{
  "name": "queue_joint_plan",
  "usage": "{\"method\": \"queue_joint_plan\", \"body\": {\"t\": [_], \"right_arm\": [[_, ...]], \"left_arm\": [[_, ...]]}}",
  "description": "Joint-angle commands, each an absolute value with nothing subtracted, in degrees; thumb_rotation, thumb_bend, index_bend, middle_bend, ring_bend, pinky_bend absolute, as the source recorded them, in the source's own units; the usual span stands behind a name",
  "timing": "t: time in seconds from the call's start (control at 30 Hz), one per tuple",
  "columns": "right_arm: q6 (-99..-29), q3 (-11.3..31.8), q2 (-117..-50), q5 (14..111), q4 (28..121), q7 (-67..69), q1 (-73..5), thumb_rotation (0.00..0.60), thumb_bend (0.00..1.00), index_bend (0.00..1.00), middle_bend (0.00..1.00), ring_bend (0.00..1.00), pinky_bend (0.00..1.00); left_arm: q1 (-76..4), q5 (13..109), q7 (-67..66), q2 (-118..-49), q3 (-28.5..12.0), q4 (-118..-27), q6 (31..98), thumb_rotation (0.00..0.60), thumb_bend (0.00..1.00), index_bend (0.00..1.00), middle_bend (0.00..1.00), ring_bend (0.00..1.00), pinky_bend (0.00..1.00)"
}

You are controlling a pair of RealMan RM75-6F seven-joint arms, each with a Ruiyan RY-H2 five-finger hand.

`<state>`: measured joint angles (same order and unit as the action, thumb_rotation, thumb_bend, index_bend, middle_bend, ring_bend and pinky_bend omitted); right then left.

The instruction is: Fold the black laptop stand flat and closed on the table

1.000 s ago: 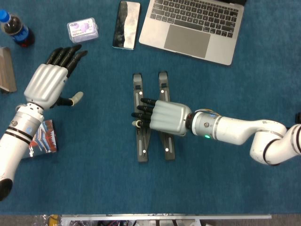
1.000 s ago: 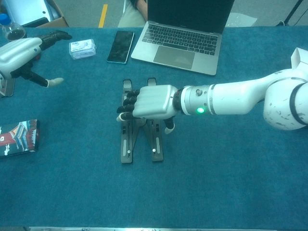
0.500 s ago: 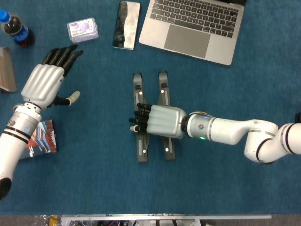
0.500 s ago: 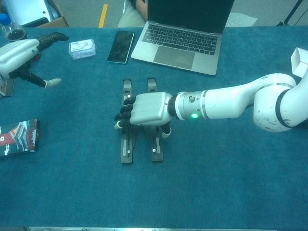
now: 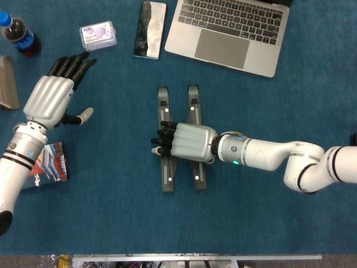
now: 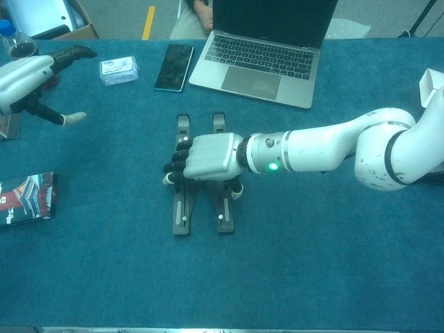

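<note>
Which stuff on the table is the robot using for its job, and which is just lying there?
For the job:
black laptop stand
right hand, lying over the stand

Just lying about:
laptop
phone
small clear box
cola bottle
printed packet
left hand, hovering apart, fingers spread

The head view looked straight down on the tabletop (image 5: 111,218) from above. The chest view sat lower, facing forward across it at a slant. Both took in the stand (image 5: 179,114) (image 6: 182,208), laptop (image 5: 228,33) (image 6: 257,59) and phone (image 5: 150,28) (image 6: 173,67).
</note>
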<state>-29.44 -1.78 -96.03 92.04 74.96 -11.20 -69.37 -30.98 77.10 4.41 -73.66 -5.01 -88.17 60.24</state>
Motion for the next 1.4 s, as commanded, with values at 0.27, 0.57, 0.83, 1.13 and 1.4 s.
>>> {"method": "queue_joint_plan", "body": {"t": [0.27, 0.57, 0.83, 1.13, 1.4], "right_arm": [[-29.39, -1.16, -96.89, 90.64, 74.61, -11.73, -69.08, 0.600, 0.00, 0.00, 0.14, 0.00, 0.02], [-30.06, -1.02, -96.90, 90.10, 74.80, -11.96, -68.61, 0.600, 0.00, 0.00, 0.19, 0.00, 0.02], [-30.53, -1.13, -97.00, 89.75, 74.76, -12.10, -68.10, 0.600, 0.00, 0.00, 0.26, 0.00, 0.02], [-31.12, -1.09, -97.02, 89.65, 74.68, -11.91, -67.70, 0.600, 0.07, 0.00, 0.31, 0.03, 0.02], [-31.55, -1.15, -96.87, 89.81, 74.95, -11.54, -67.47, 0.600, 0.20, 0.00, 0.34, 0.06, 0.02]], "left_arm": [[-30.89, 77.19, 4.65, -73.81, -5.19, -87.95, 60.10, 0.600, 0.28, 0.00, 0.00, 0.00, 0.00], [-30.85, 77.31, 4.74, -73.91, -5.29, -87.89, 59.98, 0.600, 0.28, 0.00, 0.00, 0.00, 0.00], [-30.94, 77.31, 4.66, -74.11, -5.37, -87.86, 59.69, 0.600, 0.28, 0.00, 0.00, 0.00, 0.00], [-31.02, 77.27, 4.69, -74.50, -5.42, -87.55, 59.41, 0.600, 0.28, 0.00, 0.00, 0.00, 0.00], [-31.06, 77.32, 4.57, -74.57, -5.51, -87.68, 59.40, 0.600, 0.28, 0.00, 0.00, 0.00, 0.00]]}}
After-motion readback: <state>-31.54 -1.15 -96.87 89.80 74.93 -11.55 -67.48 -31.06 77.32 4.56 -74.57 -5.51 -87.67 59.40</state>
